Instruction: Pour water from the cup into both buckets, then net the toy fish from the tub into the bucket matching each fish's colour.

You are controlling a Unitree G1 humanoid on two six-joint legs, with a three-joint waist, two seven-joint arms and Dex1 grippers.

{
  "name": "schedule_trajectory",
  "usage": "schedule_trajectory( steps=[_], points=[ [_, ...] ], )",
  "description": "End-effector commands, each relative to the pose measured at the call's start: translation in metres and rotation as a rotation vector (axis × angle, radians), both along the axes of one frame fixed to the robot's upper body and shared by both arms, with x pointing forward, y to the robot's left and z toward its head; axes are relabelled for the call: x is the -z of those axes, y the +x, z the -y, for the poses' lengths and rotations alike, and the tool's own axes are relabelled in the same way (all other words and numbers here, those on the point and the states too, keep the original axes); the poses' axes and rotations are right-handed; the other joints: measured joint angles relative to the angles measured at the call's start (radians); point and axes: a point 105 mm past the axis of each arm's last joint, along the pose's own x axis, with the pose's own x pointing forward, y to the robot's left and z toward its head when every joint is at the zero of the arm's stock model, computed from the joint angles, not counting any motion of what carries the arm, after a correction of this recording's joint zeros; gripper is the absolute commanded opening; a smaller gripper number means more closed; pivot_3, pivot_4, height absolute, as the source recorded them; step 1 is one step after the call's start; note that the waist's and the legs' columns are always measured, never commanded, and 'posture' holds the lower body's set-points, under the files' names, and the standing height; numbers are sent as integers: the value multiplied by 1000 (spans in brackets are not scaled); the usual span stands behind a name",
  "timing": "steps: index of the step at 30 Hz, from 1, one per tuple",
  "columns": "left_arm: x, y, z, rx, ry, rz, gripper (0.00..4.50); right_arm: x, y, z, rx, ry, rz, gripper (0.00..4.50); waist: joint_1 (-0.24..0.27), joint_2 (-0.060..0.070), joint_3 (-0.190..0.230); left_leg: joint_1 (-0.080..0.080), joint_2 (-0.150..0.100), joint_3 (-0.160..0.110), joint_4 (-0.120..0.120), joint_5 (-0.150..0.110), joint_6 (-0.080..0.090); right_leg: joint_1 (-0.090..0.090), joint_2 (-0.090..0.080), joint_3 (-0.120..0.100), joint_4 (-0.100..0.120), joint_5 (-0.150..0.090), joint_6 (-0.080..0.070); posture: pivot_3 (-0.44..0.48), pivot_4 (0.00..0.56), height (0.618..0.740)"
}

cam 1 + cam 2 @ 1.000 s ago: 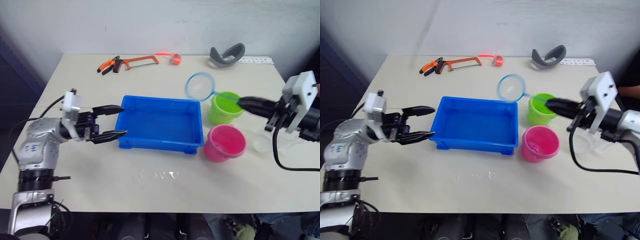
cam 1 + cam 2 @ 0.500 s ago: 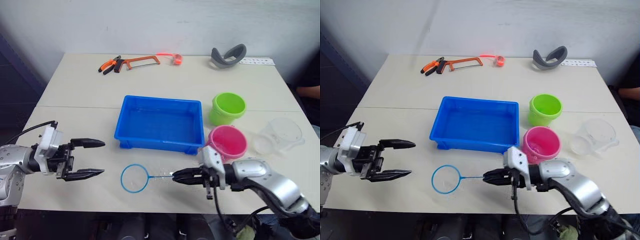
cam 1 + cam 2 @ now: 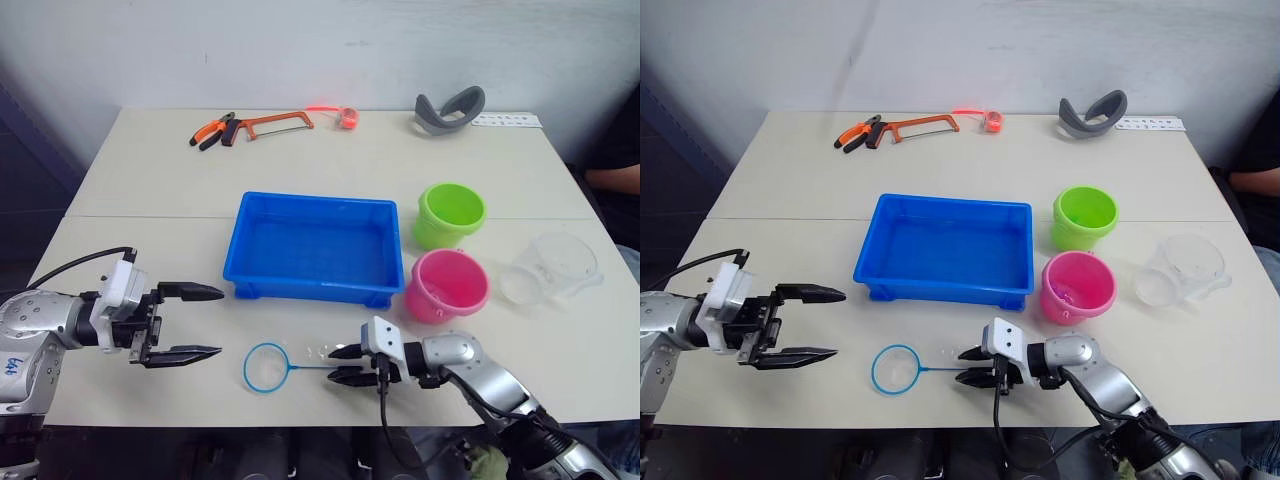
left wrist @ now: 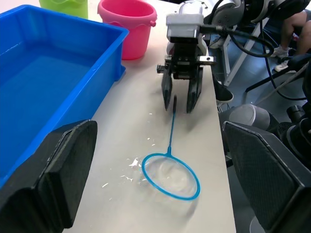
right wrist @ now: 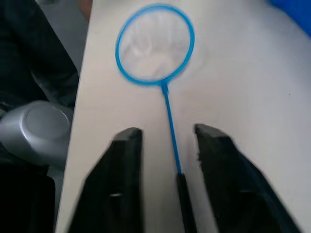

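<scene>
While both tools [image 3: 190, 322] [image 3: 345, 364] gape empty, beige table [image 3: 150, 180], white wall [image 3: 300, 40].

Even bright overhead light, soft short shadows; head views sharp; right wrist view soft, fingers [image 5: 124, 184] blurred at 6 o'clock.

Both head eyes look down over the beige desk [image 3: 180, 180]; both wrist cameras — close, facing each other — share the thin blue hoop net [image 4: 170, 172].
</scene>
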Motion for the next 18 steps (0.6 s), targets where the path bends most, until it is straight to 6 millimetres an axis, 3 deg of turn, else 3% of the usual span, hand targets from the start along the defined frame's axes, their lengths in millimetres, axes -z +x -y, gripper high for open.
schedule_trajectory(
  steps=[1, 2, 5, 9, 12, 14, 16, 18],
  points=[
    [-7, 2, -13, -47, 7, 13, 4500, -47, -9, 13, -41, 79, 108, 3082, 1, 0, 0, 0, 0, 0, 0, 0, 0, 0, 0, 0, 0, 0, 0, 0, 150, 740],
    [-7, 2, -17, -63, 6, 9, 4500, -57, -13, 20, -46, 87, 122, 3838, 2, 0, 0, 0, 0, 0, 0, 0, 0, 0, 0, 0, 0, 0, 0, 0, 150, 740],
    [-4, 1, -29, -127, 25, -1, 4500, -83, -31, 39, -70, 94, 124, 4438, 5, 1, 0, 0, 0, -1, 0, 0, 0, 0, 0, 0, -1, 0, 0, 0, 150, 740],
    [5, 0, -48, -230, 115, 67, 4500, -103, -43, 71, -13, 28, 162, 4438, 6, 0, 0, 0, 0, -1, -1, -1, 0, 1, 0, -1, -2, 0, 0, 0, 150, 740],
    [11, -2, -67, -337, 141, 92, 4500, -113, -38, 113, 142, -57, 188, 4438, 7, 0, 0, 0, 0, -1, -1, -2, 1, 2, -1, -1, -3, 0, 0, 0, 150, 740],
    [19, -4, -78, -405, 126, 54, 4500, -117, -33, 140, 213, -133, 300, 4438, 10, 0, 0, 1, 0, 0, -1, -2, 1, 2, -1, 0, -3, 0, 0, 0, 150, 740],
    [25, -5, -81, -429, 125, 50, 4500, -115, -34, 155, 228, -205, 373, 4438, 14, -1, 0, 2, 0, 0, -1, -3, 2, 3, -1, 0, -4, 0, 0, 0, 150, 740],
    [30, -4, -83, -467, 122, 47, 4500, -123, -29, 164, 298, -171, 411, 4438, 16, -1, 0, 3, 1, 0, -1, -3, 1, 4, -1, 0, -4, 0, 0, 0, 150, 740]
  ],
)
